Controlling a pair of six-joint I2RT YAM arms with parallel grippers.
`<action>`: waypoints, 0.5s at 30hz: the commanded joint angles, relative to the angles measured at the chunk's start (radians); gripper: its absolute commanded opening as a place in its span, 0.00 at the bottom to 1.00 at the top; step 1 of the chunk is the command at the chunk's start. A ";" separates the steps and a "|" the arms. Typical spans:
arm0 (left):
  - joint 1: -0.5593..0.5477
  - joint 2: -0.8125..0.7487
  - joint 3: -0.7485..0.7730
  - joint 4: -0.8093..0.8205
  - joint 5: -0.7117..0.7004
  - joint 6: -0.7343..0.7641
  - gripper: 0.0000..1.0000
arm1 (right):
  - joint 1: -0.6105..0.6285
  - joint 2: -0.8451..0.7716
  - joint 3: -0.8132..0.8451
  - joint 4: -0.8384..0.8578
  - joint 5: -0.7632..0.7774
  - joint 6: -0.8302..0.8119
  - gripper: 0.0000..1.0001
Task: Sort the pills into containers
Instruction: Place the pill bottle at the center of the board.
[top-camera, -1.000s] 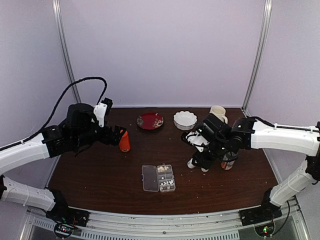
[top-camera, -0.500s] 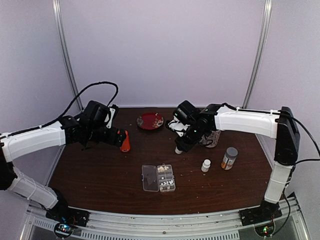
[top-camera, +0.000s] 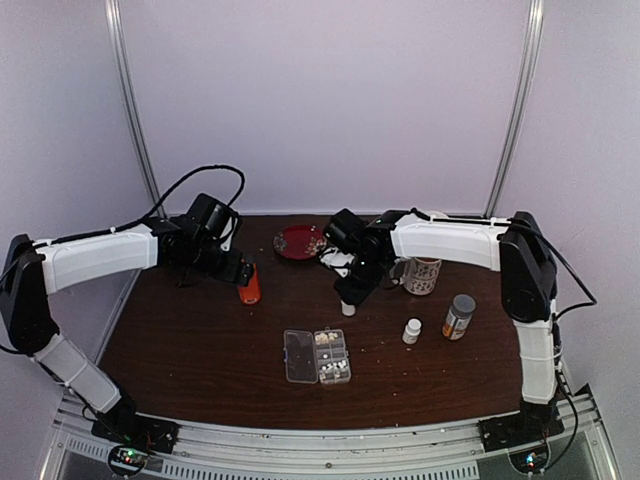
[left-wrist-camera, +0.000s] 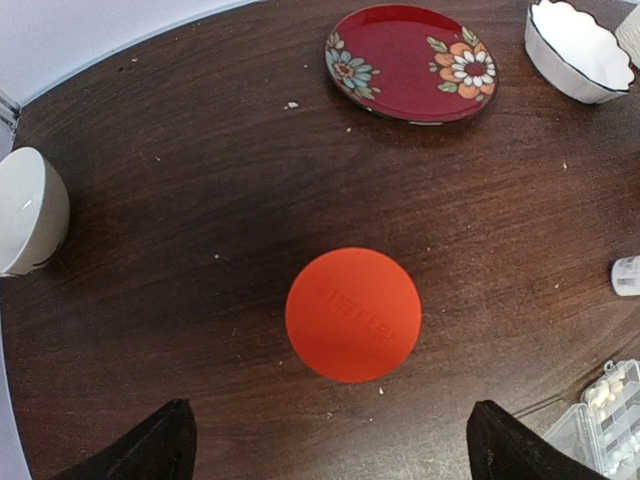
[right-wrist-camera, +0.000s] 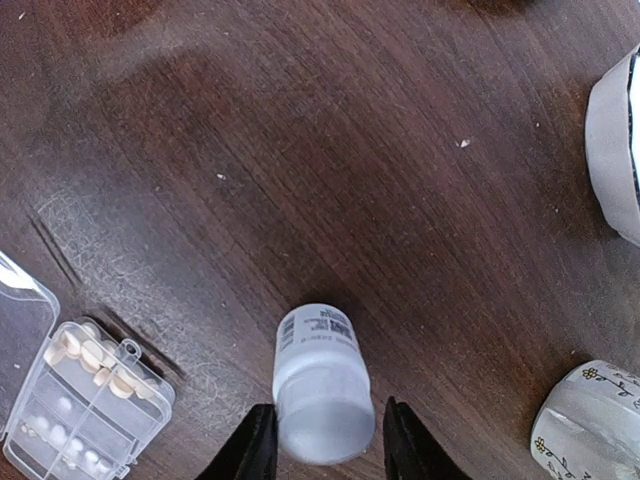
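Pills (right-wrist-camera: 92, 355): in the cells (top-camera: 332, 357) of the clear box (top-camera: 298, 357), mid-tabletop (top-camera: 200, 340) (single tablets show best from the right wrist).
Right fingers (right-wrist-camera: 262, 445): flank a small white bottle (right-wrist-camera: 322, 395); cannot tell if they grip it.
Left fingers (left-wrist-camera: 150, 450): spread wide above the orange bottle (left-wrist-camera: 352, 315).

Robot lab test cell, not a home: plain pale wall panels (top-camera: 330, 100) w/ metal corner posts (top-camera: 515, 110), dark wood surface (top-camera: 200, 350), 2 white arms (top-camera: 100, 255) bolted to alu rail (top-camera: 330, 440) at front, loose black cable (top-camera: 215, 168).

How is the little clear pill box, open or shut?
Open: its lid lies flat beside the cells, which hold pills.
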 joint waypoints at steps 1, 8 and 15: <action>0.008 0.054 0.075 -0.011 0.048 0.006 0.97 | -0.011 0.026 0.046 -0.027 -0.001 -0.017 0.44; 0.021 0.126 0.150 -0.039 0.076 0.006 0.97 | -0.012 0.007 0.085 -0.057 0.006 -0.029 0.68; 0.025 0.189 0.207 -0.070 0.092 0.007 0.85 | -0.013 -0.184 -0.009 0.037 -0.025 -0.025 0.69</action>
